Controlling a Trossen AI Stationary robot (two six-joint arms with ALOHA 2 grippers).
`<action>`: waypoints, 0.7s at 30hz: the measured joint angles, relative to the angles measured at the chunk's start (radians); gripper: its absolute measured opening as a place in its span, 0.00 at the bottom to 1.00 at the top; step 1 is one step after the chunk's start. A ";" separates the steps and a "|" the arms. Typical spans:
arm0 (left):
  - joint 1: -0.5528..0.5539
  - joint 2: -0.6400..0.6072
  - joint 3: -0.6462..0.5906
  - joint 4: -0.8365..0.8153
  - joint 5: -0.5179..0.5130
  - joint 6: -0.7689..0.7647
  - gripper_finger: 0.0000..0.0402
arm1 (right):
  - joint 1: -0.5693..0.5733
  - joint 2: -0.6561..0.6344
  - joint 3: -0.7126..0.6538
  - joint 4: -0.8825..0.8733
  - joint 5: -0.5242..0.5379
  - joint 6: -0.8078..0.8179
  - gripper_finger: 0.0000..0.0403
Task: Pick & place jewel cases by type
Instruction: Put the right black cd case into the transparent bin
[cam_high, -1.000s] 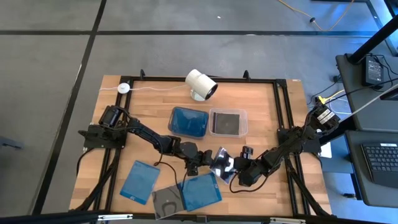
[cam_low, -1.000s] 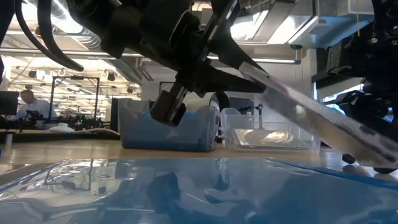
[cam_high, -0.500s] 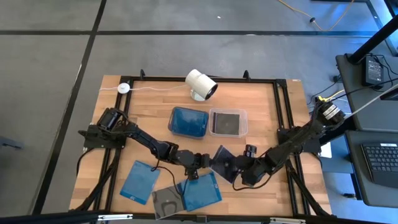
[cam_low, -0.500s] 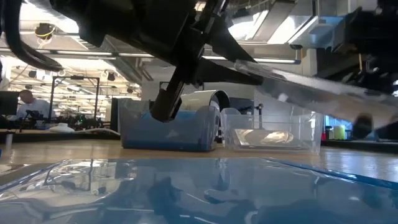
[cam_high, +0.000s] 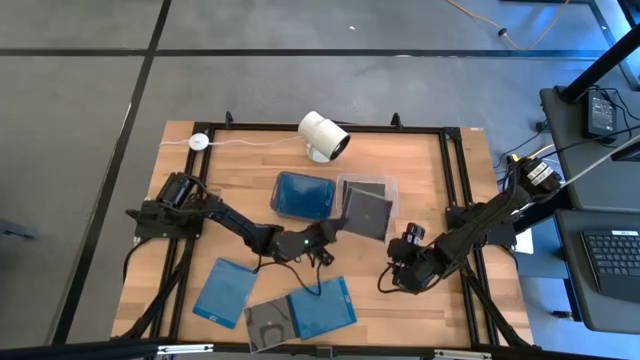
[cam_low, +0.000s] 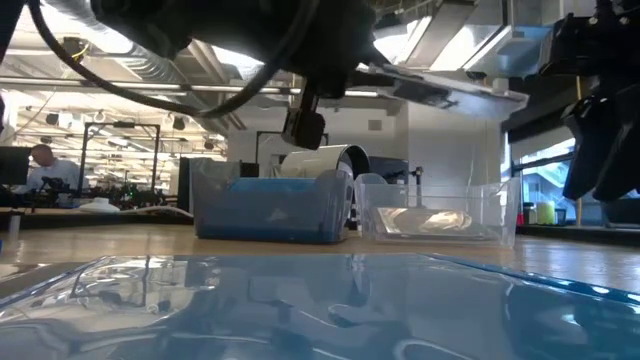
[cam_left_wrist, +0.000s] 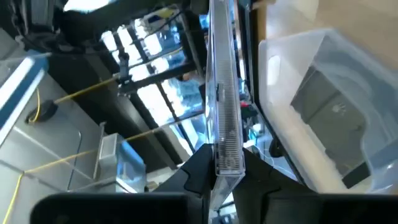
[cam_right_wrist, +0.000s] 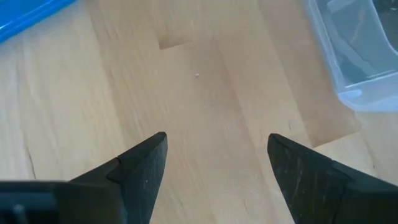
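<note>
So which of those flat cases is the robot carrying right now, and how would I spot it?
Find the two tubs mid-table: the blue tub and the clear tub. Over the clear tub's near edge hangs a dark jewel case, pinched by the left gripper. It alone is off the table; three other cases lie flat on the wood at the front, and another dark one sits in the clear tub.

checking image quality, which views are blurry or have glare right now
Low view: the blue jewel case filling the foreground is out of focus, ceiling lights glare. Left wrist view: the dark jewel case, edge-on, is backlit by bright windows. High view: evenly lit and sharp.
</note>
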 joint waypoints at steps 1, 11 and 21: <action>0.009 0.000 0.000 0.002 -0.001 -0.004 0.11 | 0.000 0.000 0.000 -0.001 0.004 -0.001 0.70; 0.149 0.000 0.000 -0.025 0.004 -0.016 0.09 | 0.000 0.000 0.002 -0.001 0.042 -0.003 0.70; 0.190 0.000 0.000 -0.036 0.082 0.000 0.09 | 0.000 -0.001 0.002 -0.001 0.086 -0.003 0.70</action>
